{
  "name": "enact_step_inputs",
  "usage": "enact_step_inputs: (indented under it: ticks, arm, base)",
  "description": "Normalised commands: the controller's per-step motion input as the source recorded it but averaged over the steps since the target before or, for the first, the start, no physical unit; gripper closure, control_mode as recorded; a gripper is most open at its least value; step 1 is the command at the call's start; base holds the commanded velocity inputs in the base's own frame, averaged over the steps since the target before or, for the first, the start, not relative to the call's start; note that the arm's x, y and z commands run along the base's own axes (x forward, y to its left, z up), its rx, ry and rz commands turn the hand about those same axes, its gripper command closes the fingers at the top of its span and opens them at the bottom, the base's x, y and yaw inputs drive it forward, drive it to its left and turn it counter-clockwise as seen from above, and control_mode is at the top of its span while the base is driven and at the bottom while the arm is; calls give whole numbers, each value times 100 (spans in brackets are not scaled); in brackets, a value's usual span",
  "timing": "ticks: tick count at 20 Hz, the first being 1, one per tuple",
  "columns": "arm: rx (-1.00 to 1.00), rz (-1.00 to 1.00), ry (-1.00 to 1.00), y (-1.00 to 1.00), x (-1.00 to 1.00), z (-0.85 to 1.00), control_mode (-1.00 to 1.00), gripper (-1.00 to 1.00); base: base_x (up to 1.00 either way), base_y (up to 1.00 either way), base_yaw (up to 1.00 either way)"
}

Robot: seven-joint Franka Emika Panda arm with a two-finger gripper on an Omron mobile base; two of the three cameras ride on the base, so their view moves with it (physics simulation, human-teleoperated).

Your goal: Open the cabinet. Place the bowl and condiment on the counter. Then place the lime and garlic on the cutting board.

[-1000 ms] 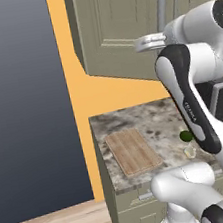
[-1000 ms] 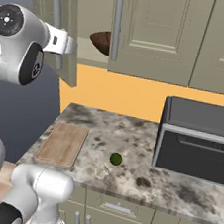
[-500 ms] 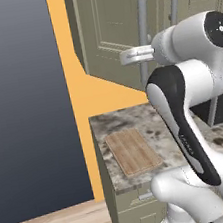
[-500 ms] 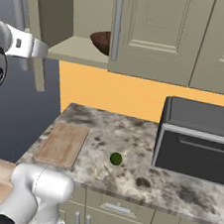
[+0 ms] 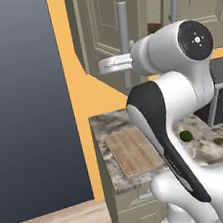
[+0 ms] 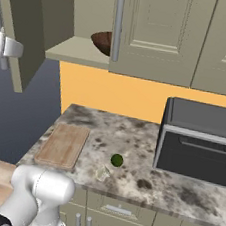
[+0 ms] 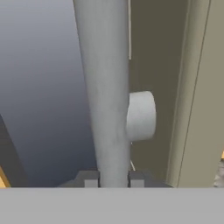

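Now my gripper [image 7: 113,180] clamps narrow on handle [image 7: 105,87] of cabinet [image 6: 160,35], swinging left door [image 6: 20,27] wide; bowl [image 6: 101,41] exposed on shelf inside.

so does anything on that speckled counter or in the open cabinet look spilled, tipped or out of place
Nothing stands out. The dark brown wooden bowl sits upright on the cabinet shelf, the small green lime rests on the speckled marble-look counter beside the light wooden cutting board, which lies flat. No spills show.
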Motion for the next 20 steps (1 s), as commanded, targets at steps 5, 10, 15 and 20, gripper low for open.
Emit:
enact_step_inputs:
  ticks: [5, 10, 15, 20]
  arm:
    - [-1, 0, 0, 14, -37, 12, -100, -100]
    - [0, 0, 0, -10, -90, 26, -100, -100]
    - [8, -6, 0, -74, -62, 13, -100, -100]
    - [9, -8, 0, -95, -28, 3, -100, -100]
  base:
    - [0, 0, 0]
    - [0, 0, 0]
    - [0, 0, 0]
    - [0, 0, 0]
